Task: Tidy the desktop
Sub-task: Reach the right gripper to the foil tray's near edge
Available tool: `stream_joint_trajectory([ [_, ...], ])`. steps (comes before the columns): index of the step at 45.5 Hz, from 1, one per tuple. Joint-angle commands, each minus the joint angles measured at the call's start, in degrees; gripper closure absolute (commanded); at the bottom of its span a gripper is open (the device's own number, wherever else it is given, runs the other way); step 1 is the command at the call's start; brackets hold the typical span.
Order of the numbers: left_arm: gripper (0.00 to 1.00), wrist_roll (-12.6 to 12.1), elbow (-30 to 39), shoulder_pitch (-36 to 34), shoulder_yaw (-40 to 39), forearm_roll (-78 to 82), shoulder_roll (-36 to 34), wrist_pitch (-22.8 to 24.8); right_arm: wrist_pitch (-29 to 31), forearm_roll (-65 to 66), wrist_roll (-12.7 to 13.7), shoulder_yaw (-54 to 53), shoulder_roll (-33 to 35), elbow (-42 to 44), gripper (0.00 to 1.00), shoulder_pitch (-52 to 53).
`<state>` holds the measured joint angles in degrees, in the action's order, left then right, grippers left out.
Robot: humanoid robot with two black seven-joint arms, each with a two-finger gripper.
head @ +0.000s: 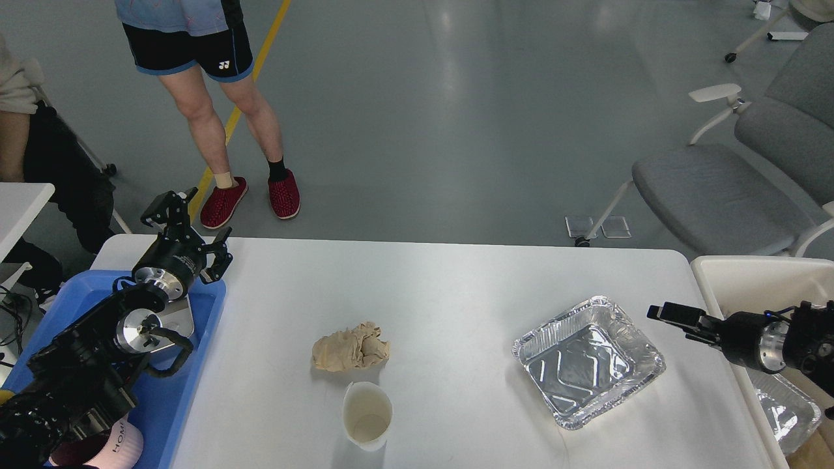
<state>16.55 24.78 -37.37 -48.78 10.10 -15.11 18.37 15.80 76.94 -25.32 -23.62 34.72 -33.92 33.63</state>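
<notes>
The desktop [456, 286] is a large white-grey tabletop. On it lie a crumpled brown paper wad [350, 348], an upright white paper cup [367, 415] just in front of the wad, and an empty foil tray [588, 360] at the right. My left gripper [192, 226] is open and empty, hovering over the far corner of the blue tray [195, 365] at the desktop's left end. My right gripper [674, 316] reaches in from the right, just right of the foil tray. It is seen side-on, so its fingers cannot be told apart.
A beige bin [749, 277] stands off the right edge with another foil tray [785, 410] inside. The blue tray holds a silver metal item [179, 316] and a pink cup [124, 443]. A person [215, 130] stands beyond the far left corner. A grey chair [717, 189] is at the far right.
</notes>
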Motion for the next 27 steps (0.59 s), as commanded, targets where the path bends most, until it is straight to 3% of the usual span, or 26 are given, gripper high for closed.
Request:
stream_joint_trajectory([
  [1,0.09,0.2,0.0,0.1,0.0,0.0,-0.1,0.0,-2.3,0.8,0.0,1.9,-1.3,0.5,0.00,0.3],
  [12,0.09,0.3,0.0,0.1,0.0,0.0,0.0,-0.1,-6.6,2.0,-0.6,4.9,-6.4,6.9,0.00,1.4],
  [27,0.09,0.4,0.0,0.4,0.0,0.0,0.3,-0.2,-11.4,2.1,-3.4,8.9,-7.2,6.9,0.00,1.8],
])
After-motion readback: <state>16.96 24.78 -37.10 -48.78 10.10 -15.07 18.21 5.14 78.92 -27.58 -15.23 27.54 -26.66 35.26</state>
